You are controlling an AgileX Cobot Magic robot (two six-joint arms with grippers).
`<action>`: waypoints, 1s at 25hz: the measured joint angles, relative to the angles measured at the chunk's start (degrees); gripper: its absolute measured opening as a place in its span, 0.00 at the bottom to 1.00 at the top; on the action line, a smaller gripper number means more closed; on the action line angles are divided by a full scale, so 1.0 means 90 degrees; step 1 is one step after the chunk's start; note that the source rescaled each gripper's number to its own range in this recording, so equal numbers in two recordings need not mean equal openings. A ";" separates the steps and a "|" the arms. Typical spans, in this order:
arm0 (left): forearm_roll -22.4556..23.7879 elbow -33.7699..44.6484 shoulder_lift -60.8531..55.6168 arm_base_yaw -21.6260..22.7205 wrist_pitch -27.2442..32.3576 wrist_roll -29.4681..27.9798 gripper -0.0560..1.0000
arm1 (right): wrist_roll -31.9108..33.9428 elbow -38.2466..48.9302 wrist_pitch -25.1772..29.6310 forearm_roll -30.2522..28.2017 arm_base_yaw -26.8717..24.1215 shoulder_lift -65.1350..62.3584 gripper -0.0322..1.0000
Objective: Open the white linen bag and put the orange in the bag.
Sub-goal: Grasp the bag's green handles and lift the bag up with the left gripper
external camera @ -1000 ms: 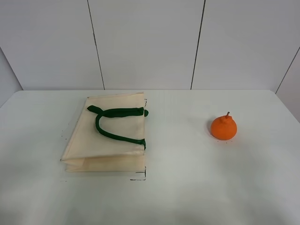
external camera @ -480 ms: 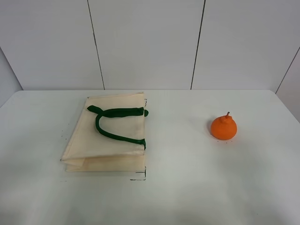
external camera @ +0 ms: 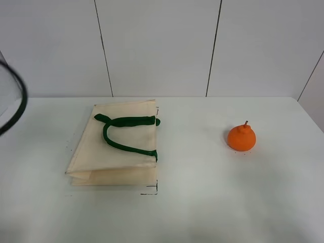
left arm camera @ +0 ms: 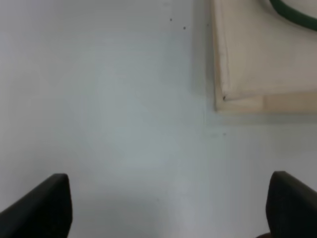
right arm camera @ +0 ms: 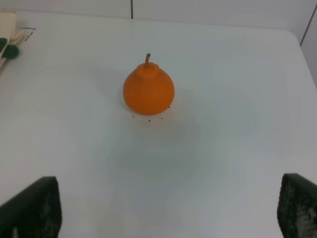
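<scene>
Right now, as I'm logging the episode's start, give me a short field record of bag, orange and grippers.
bag: white linen bag flat, closed, left on table
handles: green handles lying on it
fruit: orange upright, right, apart from bag
left gripper: open, empty, near bag corner
right gripper: open, empty, facing orange

On my high camera, a thin, blurred black loop has swung into the far left edge of the picture, curving across the wall and table corner where half a second ago nothing showed.
</scene>
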 joint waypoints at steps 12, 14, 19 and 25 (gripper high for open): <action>-0.0009 -0.3112 0.5000 0.0000 -0.0195 -0.0287 0.99 | 0.0000 0.0000 0.0000 0.0000 0.0000 0.0000 1.00; -0.0008 -0.3576 0.5583 -0.0026 -0.0162 -0.0524 0.98 | 0.0000 0.0000 0.0000 0.0000 0.0000 0.0000 1.00; 0.0009 -0.4206 0.6452 -0.0542 -0.0131 -0.1020 0.98 | 0.0000 0.0000 0.0000 0.0000 0.0000 0.0000 1.00; -0.0030 -0.4815 0.7288 -0.1682 -0.0208 -0.1538 0.98 | 0.0000 0.0000 0.0000 0.0000 0.0000 0.0000 1.00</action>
